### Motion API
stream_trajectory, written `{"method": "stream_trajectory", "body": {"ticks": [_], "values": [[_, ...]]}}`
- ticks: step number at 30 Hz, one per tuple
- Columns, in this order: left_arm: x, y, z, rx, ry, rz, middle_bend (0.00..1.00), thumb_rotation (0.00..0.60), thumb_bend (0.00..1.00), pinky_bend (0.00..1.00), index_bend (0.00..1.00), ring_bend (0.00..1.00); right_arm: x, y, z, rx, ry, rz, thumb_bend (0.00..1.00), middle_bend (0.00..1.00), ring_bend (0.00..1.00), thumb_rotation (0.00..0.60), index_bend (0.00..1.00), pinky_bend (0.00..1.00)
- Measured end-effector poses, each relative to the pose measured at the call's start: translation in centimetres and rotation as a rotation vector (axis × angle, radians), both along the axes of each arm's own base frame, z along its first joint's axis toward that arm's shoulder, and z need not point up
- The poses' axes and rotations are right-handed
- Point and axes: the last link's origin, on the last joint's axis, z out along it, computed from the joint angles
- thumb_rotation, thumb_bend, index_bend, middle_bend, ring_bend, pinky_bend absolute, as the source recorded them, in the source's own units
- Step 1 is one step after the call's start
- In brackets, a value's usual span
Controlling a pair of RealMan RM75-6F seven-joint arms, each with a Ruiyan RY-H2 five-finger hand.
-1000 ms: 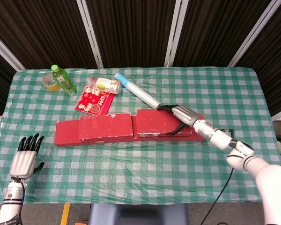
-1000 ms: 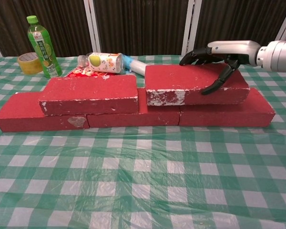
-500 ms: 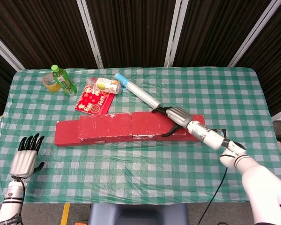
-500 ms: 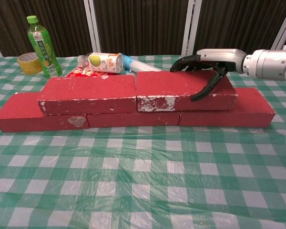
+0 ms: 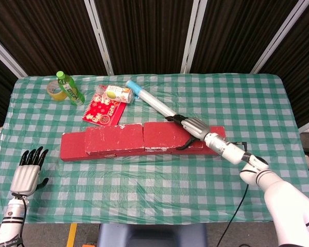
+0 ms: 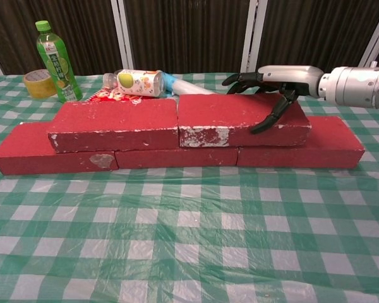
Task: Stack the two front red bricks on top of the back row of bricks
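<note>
Right hand [image 6: 275, 85] grips right upper brick [image 6: 240, 118] atop back row [image 6: 177, 154], touching left upper brick [image 6: 114, 123]. Left hand [image 5: 28, 172] released, fingers spread, near-left.

Table [image 5: 144, 175], green-checked cloth. Directly on it: bottom brick row [image 6: 177, 156], green bottle [image 5: 69, 88], tape roll [image 5: 54, 89], red packet [image 5: 100, 113].
</note>
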Motion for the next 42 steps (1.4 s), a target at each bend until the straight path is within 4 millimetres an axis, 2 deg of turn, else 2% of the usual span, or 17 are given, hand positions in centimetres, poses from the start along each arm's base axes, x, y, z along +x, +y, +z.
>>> {"method": "stream_trajectory", "body": {"ticks": [6, 26, 34, 39, 42], "values": [[0.0, 0.1, 0.0, 0.001, -0.001, 0.001, 0.0, 0.6, 0.25, 0.04, 0.0, 0.0, 0.0, 0.0, 0.0, -0.001, -0.002, -0.001, 0.13, 0.16, 0.13, 0.6, 0.0, 0.41], [0.0, 0.1, 0.1, 0.001, -0.005, 0.001, 0.0, 0.6, 0.25, 0.04, 0.0, 0.0, -0.3, 0.0, 0.0, 0.006, 0.026, -0.016, 0.11, 0.03, 0.0, 0.6, 0.0, 0.29], [0.0, 0.1, 0.1, 0.0, -0.006, 0.0, 0.0, 0.6, 0.25, 0.04, 0.0, 0.0, -0.4, 0.1, 0.0, 0.002, 0.023, -0.024, 0.07, 0.01, 0.0, 0.6, 0.0, 0.28], [0.1, 0.1, 0.1, 0.003, -0.007, -0.004, 0.0, 0.6, 0.25, 0.04, 0.0, 0.0, -0.2, 0.2, 0.8, -0.008, -0.025, -0.023, 0.05, 0.01, 0.0, 0.6, 0.0, 0.26], [0.3, 0.0, 0.2, 0.005, -0.009, -0.013, 0.0, 0.6, 0.25, 0.04, 0.0, 0.0, -0.2, 0.3, 2.1, -0.031, -0.064, -0.019, 0.05, 0.01, 0.0, 0.6, 0.0, 0.24]]}}
